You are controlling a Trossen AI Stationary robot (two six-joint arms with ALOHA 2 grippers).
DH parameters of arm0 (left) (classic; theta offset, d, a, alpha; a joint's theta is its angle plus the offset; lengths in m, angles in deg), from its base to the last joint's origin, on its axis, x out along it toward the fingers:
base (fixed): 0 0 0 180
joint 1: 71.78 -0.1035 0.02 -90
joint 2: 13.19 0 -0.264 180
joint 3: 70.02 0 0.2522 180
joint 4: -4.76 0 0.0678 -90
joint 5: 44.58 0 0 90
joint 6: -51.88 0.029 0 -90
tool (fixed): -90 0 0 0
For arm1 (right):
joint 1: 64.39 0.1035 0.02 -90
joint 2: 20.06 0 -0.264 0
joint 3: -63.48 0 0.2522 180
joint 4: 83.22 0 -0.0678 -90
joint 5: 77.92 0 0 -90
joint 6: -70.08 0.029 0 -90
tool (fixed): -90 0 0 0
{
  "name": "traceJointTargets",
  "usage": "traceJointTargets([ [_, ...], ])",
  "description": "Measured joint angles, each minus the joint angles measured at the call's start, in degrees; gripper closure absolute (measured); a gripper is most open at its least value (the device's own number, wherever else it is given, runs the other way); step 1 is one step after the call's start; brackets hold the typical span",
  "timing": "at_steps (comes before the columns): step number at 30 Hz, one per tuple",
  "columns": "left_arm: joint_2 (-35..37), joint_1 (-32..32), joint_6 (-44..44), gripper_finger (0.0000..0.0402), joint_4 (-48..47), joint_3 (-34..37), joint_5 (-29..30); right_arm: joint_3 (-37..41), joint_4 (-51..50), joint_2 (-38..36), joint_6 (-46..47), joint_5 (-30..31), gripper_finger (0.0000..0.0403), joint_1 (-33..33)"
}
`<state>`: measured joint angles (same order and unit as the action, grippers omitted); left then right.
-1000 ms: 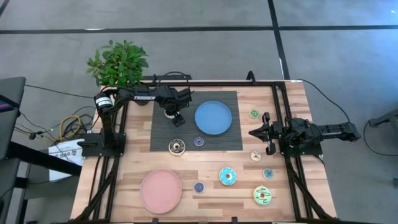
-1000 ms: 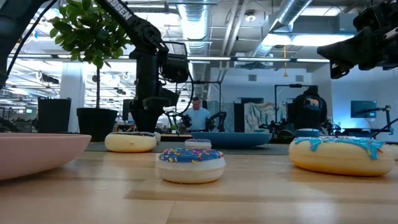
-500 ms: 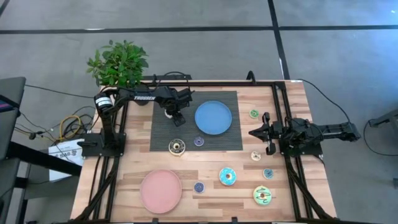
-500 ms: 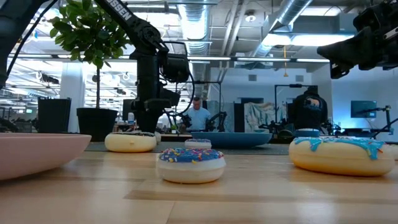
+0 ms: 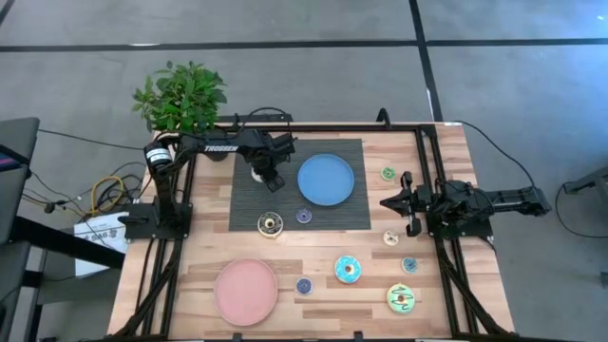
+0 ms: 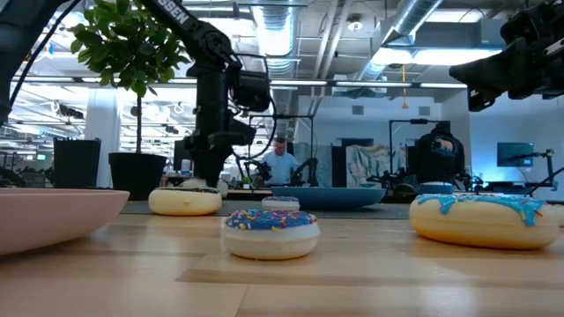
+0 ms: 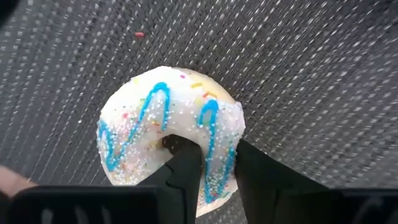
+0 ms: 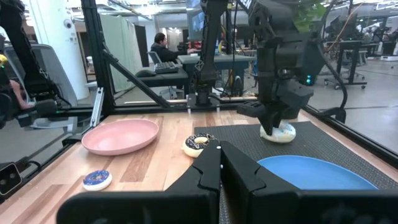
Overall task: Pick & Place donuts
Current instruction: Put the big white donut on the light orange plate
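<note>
Left gripper (image 7: pixel 211 180) pinching the white donut (image 7: pixel 168 137) on the dark mat (image 7: pixel 311 81), one finger inside the ring, donut hiding under the arm from above, right gripper (image 8: pixel 219 180) waiting closed, holding nothing.

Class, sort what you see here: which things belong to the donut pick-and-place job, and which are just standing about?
Job: white donut gripped by left gripper; dark brown donut; blue donut; green donut; small donuts.

Standing about: potted plant; cables.
</note>
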<state>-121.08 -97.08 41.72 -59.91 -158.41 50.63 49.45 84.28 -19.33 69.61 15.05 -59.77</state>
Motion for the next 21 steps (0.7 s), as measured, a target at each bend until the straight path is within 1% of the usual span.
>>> traceJointTargets([
  [5, 0.00, 2.31, -3.68, 0.0318, -6.50, -5.34, 0.03, 0.00, 0.00, 0.00, 0.01, 0.02, 0.0403, -0.01],
  [10, -0.02, 8.39, -10.55, 0.0318, -17.78, -11.44, 1.12, 0.00, -0.01, 0.00, 0.01, 0.00, 0.0403, -0.01],
  [12, -0.02, 11.89, -13.59, 0.0318, -21.83, -13.77, 1.27, 0.01, -0.01, 0.00, 0.01, -0.01, 0.0403, -0.01],
  [15, 0.51, 18.42, -18.54, 0.0318, -26.03, -16.00, -0.36, 0.00, -0.01, 0.00, 0.01, 0.00, 0.0403, 0.00],
  [18, 2.82, 26.11, -24.80, 0.0318, -26.61, -16.37, -1.61, 0.02, -0.01, 0.00, 0.01, 0.00, 0.0403, -0.02],
  [21, 5.35, 34.35, -33.23, 0.0318, -26.68, -15.93, -1.91, 0.00, 0.00, 0.00, 0.01, 0.00, 0.0403, 0.00],
])
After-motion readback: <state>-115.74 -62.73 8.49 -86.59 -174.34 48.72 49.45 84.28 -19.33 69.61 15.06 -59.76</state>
